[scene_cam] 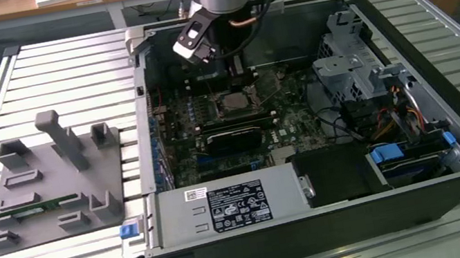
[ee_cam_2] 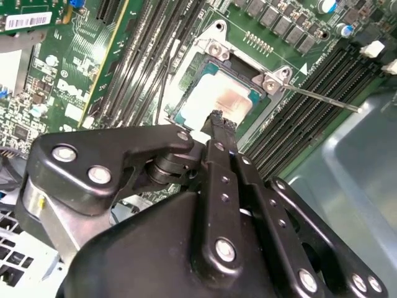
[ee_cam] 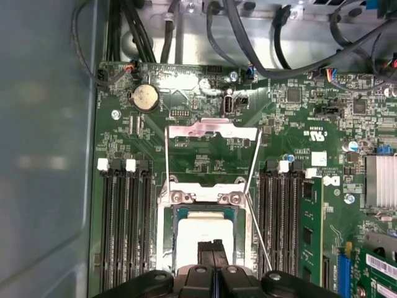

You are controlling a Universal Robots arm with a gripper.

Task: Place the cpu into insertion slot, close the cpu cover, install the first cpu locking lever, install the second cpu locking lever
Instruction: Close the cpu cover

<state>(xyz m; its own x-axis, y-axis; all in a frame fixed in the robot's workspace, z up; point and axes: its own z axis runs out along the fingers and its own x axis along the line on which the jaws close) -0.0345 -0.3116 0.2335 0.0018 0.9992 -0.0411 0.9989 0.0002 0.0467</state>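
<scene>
Flat in the insertion slot (ee_cam: 165, 239), the cpu (ee_cam: 205, 226), with cpu cover (ee_cam: 213, 130) tipped up for room. Just over it, gripper (ee_cam: 213, 248) pinched narrow, empty; in the exterior view, at the slot's twelve o'clock.

Black label (scene_cam: 239, 206): white print and symbols, on the grey power box (scene_cam: 180, 223).
White barcode sticker (scene_cam: 196, 193): on the same box, just left of the black label.
White lettering (ee_cam_2: 67, 84): printed on the green circuit board (ee_cam_2: 87, 43).
</scene>
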